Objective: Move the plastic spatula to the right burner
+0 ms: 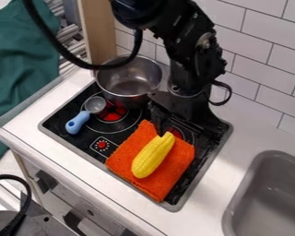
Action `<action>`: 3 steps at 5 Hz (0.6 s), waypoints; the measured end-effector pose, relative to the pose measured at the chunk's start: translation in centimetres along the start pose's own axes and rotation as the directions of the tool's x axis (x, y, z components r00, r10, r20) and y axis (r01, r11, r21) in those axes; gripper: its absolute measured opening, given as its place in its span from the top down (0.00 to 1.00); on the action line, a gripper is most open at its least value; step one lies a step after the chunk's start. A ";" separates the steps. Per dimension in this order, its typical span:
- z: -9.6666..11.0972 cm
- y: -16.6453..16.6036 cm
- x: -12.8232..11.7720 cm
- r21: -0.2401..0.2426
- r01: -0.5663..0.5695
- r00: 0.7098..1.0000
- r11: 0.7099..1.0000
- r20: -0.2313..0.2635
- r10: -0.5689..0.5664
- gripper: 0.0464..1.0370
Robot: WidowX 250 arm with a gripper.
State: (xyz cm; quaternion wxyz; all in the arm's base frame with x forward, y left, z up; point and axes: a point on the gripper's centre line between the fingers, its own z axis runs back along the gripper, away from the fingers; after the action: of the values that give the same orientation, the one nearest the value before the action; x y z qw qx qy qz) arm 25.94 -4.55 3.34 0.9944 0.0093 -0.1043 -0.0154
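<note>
Blue handle, grey round head: the toy ladle (79, 121), the task's utensil, lies at a slant on the left part of the black stovetop (74, 109). Head by the rim of the glowing left burner (111, 111), just beside the metal pot (130, 82); handle points to the front left edge. Hand (187, 131) hangs over the right burner (174, 132), fingers spread wide, nothing in its hold. One fingertip is just beside the upper tip of a yellow toy corn cob (153, 155); cannot tell if they touch. Cob lies aslant on an orange cloth (131, 152), which covers the front middle of the stovetop and part of the right burner. Pot upright at the back left. Stovetop set in a white worktop (215, 184); grey sink (270, 184) to the right, white tiled wall (261, 60) behind. Dark green fabric (20, 69) at far left.
</note>
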 end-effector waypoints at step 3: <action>-0.1 6.5 -1.9 -0.038 -0.082 0.995 0.996 0.051 0.084 0.03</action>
State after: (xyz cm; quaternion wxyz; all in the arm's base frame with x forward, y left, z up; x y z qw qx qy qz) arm 24.26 1.97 2.95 0.9911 -0.0134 -0.1304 0.0239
